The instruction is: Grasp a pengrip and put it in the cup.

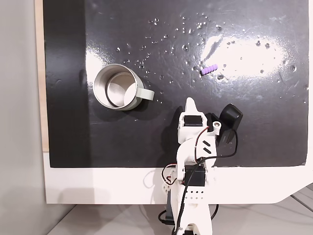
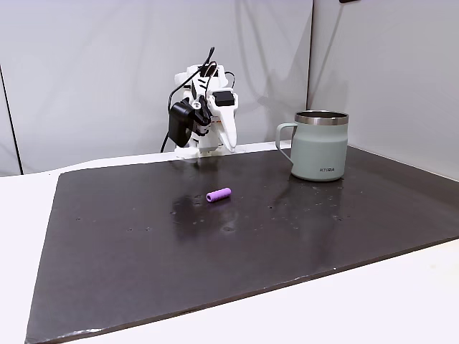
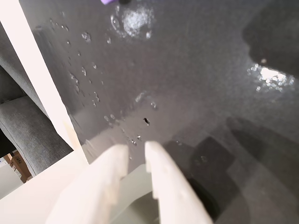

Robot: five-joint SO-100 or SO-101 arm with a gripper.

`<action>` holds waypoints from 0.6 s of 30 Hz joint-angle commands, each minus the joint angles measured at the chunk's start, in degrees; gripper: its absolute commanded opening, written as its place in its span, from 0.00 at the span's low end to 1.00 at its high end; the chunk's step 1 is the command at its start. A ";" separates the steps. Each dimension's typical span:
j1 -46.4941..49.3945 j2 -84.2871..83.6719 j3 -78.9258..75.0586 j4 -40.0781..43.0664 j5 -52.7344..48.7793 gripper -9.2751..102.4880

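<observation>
White two-finger gripper (image 3: pixel 135 151), fingers nearly together, empty. Small light-purple ribbed rubber pengrip (image 1: pixel 209 69) lay beyond it, slightly right in a fixed view, long axis crosswise; silvery metal cup (image 1: pixel 108 78) far left.

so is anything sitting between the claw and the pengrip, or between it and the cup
Nothing visible. Bare black mat lies between the claw and the pengrip, and from there across to the cup, apart from small shiny specks.

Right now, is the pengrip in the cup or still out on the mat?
Out. The pengrip lies on its side on the black mat, well apart from the upright cup, whose inside looks empty.
</observation>
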 commanded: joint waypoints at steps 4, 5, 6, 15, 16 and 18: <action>-1.49 0.53 -0.35 -1.76 -0.44 0.08; -1.49 0.53 -0.35 -1.76 -0.44 0.08; -1.49 0.53 -0.35 -1.76 -0.44 0.08; -2.11 -0.53 -9.05 1.67 -1.05 0.08; -2.64 -2.90 -12.22 2.46 -1.05 0.08; -2.90 -11.16 -19.51 2.90 -0.53 0.08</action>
